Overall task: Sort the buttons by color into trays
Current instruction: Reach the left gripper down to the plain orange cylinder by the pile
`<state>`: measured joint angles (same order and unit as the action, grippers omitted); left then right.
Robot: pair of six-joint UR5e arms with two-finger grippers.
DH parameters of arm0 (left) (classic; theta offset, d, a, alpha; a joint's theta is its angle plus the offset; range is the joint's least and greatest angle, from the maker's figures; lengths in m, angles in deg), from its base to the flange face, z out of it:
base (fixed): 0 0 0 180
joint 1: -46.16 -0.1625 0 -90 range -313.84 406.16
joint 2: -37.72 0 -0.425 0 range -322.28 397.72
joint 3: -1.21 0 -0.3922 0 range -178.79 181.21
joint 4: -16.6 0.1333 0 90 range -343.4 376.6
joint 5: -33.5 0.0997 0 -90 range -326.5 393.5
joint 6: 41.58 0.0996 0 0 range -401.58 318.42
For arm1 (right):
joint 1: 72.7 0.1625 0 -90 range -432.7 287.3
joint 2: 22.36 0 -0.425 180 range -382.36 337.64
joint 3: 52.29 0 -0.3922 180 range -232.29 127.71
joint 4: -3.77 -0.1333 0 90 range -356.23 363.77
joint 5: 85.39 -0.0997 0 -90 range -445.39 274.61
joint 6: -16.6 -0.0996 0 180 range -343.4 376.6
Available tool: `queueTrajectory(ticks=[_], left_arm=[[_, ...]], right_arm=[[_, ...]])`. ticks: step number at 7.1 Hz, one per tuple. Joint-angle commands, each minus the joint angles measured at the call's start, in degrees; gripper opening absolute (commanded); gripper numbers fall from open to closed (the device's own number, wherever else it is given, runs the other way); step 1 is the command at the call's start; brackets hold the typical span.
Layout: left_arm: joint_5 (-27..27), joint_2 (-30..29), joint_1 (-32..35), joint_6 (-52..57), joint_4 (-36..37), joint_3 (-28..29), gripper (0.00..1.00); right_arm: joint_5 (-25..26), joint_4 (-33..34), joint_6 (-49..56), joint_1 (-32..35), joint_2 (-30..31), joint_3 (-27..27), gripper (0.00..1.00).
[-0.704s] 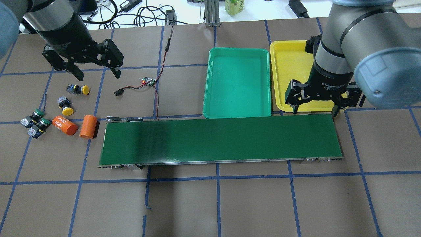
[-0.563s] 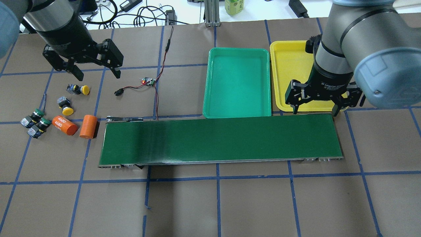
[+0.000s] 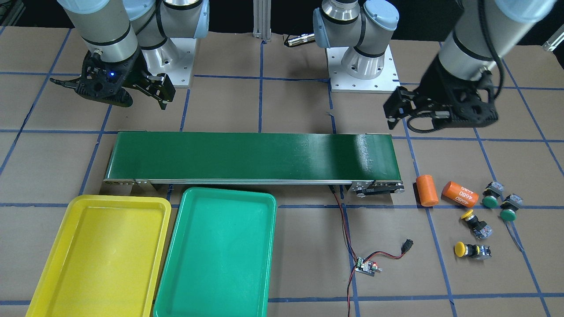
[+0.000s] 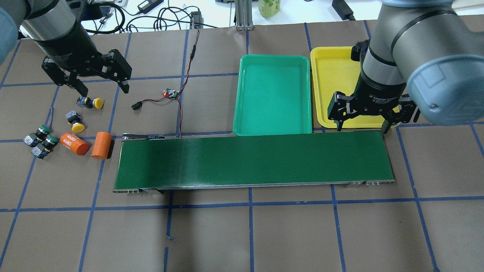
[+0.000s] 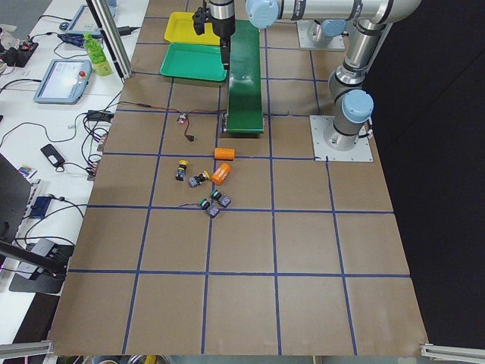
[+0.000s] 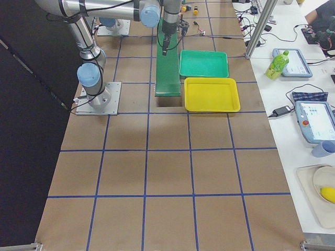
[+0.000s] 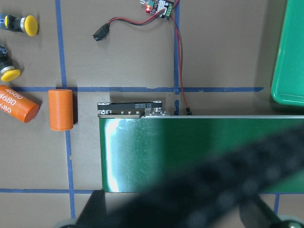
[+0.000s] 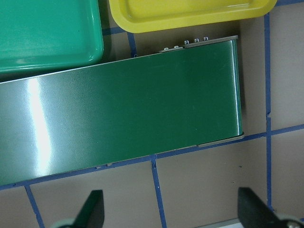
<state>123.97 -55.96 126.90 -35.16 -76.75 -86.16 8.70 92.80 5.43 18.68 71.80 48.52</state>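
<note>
Overhead, the long conveyor belt (image 4: 253, 160) spans the table's middle. The green tray (image 4: 273, 94) and the yellow tray (image 4: 332, 75) lie side by side along its far edge.

The right wrist view shows only the belt's end and a corner of each tray, with fingers (image 8: 92, 209) spread wide at its lower edge. The left wrist view takes in the belt's other end and only the yellow caps; its fingers are a dark blur. The front-facing view shows both arm bases behind the belt.

The right arm points straight down, and the right gripper (image 4: 362, 129) hangs with jaws apart and empty over the belt's end by the yellow tray. The left gripper (image 4: 104, 91) is also spread and empty, hanging over the table.

Off the belt's left end lie two orange cylinders (image 4: 101, 145) (image 4: 74, 143). Beside them on the table are two yellow-capped buttons (image 4: 97, 103) (image 4: 77, 127) and two green-capped buttons (image 4: 36, 135) (image 4: 44, 146). One left fingertip appears just over the farther yellow one; it is really high above, not touching.
</note>
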Motion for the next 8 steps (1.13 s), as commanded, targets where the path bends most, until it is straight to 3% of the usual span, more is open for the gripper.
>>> queueTrajectory(ticks=[1, 4, 8], left_arm=[[0.06, -5.69, -9.85, 11.37, 5.51, -2.00, 1.00], [0.50, -16.59, -12.53, 14.92, 24.40, -9.19, 1.00], [0.68, -19.70, -14.81, 26.06, 34.35, -18.33, 1.00]], right_arm=[[-0.23, 0.00, -0.16, 0.03, -0.03, 0.00, 1.00], [-0.32, 0.18, 0.10, -0.23, -0.21, 0.00, 1.00], [-0.23, 0.00, 0.01, -0.23, -0.30, 0.09, 1.00]])
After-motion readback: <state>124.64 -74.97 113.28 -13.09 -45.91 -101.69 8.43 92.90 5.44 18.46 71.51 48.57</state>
